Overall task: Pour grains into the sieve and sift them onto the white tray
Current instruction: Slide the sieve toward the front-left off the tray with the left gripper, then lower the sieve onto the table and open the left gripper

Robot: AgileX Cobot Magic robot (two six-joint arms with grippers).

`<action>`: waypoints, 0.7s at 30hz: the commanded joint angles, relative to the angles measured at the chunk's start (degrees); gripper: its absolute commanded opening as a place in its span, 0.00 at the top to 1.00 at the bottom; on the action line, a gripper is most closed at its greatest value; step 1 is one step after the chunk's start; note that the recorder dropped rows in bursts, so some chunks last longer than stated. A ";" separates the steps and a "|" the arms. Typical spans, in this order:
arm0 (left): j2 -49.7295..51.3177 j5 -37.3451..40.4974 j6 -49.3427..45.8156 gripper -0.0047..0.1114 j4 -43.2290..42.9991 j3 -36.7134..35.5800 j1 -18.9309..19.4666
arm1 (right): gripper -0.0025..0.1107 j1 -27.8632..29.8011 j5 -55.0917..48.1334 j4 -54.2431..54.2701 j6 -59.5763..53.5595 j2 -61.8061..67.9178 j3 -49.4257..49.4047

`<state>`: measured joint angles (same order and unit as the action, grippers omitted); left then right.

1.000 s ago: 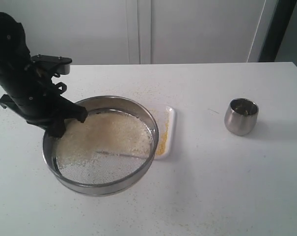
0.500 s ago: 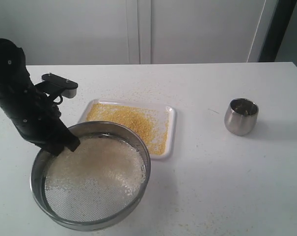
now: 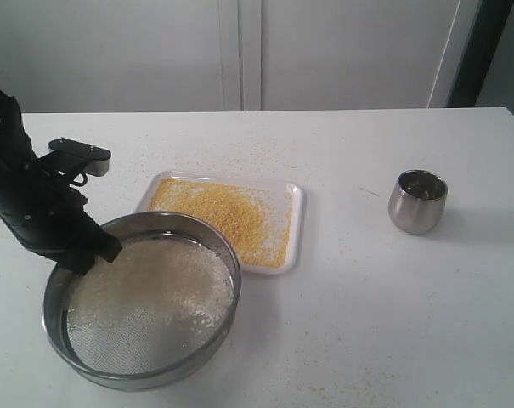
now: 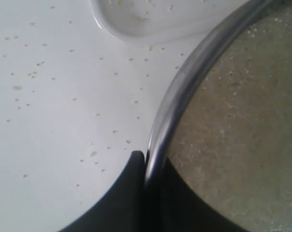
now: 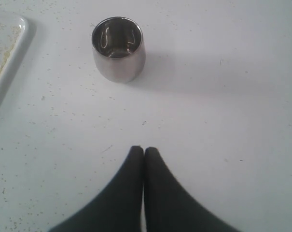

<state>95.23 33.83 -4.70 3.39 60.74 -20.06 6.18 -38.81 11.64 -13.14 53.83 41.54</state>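
Presently, the sieve [image 3: 197, 228], judged rigid, light and slick, is held by its rim, clamped between the jaws of the left gripper [image 4: 145, 164].

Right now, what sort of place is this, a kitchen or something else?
Probably a robot test bench, not a home kitchen: a white table before plain white panels, the black left gripper clamped on a steel sieve, beside a white tray of yellow meal.

Left side obstructed: the sieve [image 3: 142, 297], clamped at its rim by the left gripper [image 3: 99, 249], crowds the near left corner of the white tray [image 3: 298, 223], with no passable gap visible. Open table [image 3: 367, 331] lies between the tray and the steel cup [image 3: 417, 201], and across the near right.
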 commanded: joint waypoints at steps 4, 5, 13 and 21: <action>2.20 0.33 -5.20 0.96 2.16 -1.09 0.04 | 0.98 0.24 0.78 0.25 0.13 -0.25 -0.25; 2.55 0.33 -5.70 0.96 2.16 -1.36 0.04 | 0.98 0.24 0.78 0.25 0.13 -0.25 -0.25; 4.35 -2.83 -5.70 0.96 2.16 -1.38 0.04 | 0.98 0.24 0.78 0.25 0.13 -0.25 -0.25; 5.85 -3.34 -5.86 0.96 2.06 -1.38 0.04 | 0.98 0.24 0.78 0.25 0.13 -0.25 -0.25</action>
<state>100.83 29.76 -10.35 3.86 59.40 -20.06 6.18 -38.81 11.64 -13.14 53.83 41.54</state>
